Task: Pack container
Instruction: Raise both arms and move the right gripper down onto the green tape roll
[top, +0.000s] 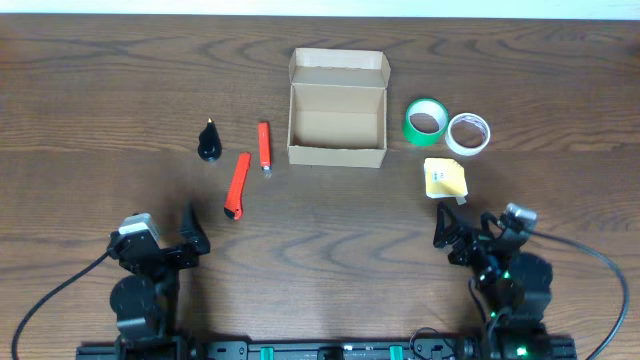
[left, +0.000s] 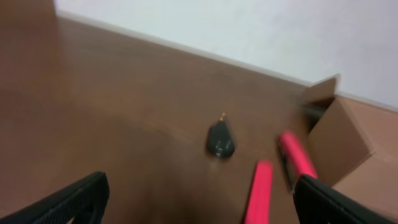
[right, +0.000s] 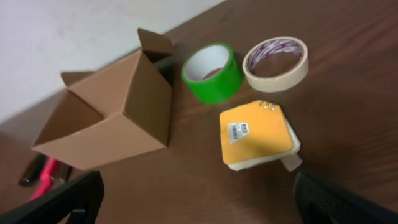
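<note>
The open brown cardboard container stands at the table's back middle, lid flap up; it looks empty. It also shows in the right wrist view and at the right edge of the left wrist view. Left of it lie a short red marker, a longer red cutter and a black cone-shaped piece. Right of it lie a green tape roll, a white tape roll and a yellow packet. My left gripper and right gripper are open, empty, near the front edge.
Dark wooden table. A pale wall lies beyond its far edge. Black cables run from both wrist cameras toward the front corners.
</note>
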